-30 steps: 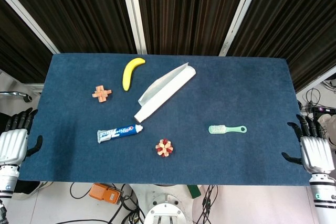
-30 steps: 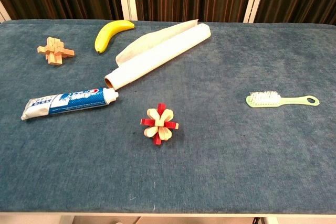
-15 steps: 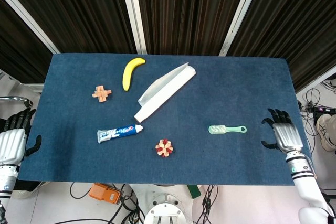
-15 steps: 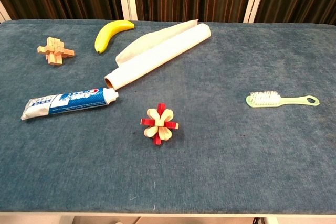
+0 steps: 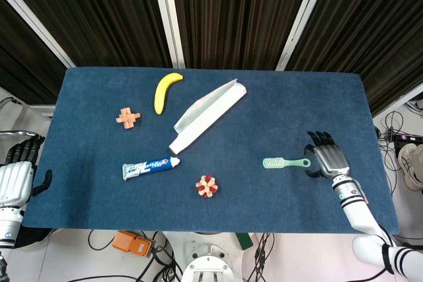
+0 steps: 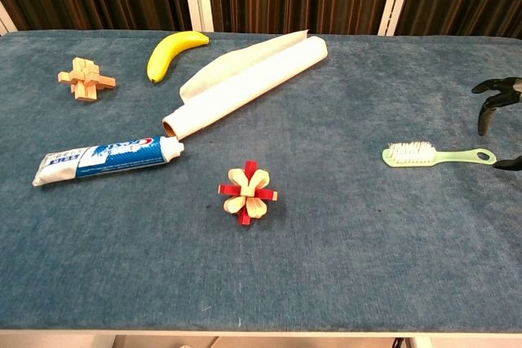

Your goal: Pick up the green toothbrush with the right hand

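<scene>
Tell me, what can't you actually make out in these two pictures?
- Right hand: in the chest view the frame's right edge cuts off all but some fingertips.
- Left hand: beside the table in the head view, absent from the chest view.
- Toothpaste small print: too small to read.

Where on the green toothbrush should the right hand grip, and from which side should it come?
Probably the thin handle of the green toothbrush, from above at its right end. It lies flat, handle pointing toward the open right hand, bristles at the far end.

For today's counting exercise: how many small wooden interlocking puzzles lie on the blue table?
2. The plain wooden cross-shaped puzzle lies near the table's left end, left of the yellow banana. The red-and-cream wooden puzzle lies near the front edge, centre.
</scene>
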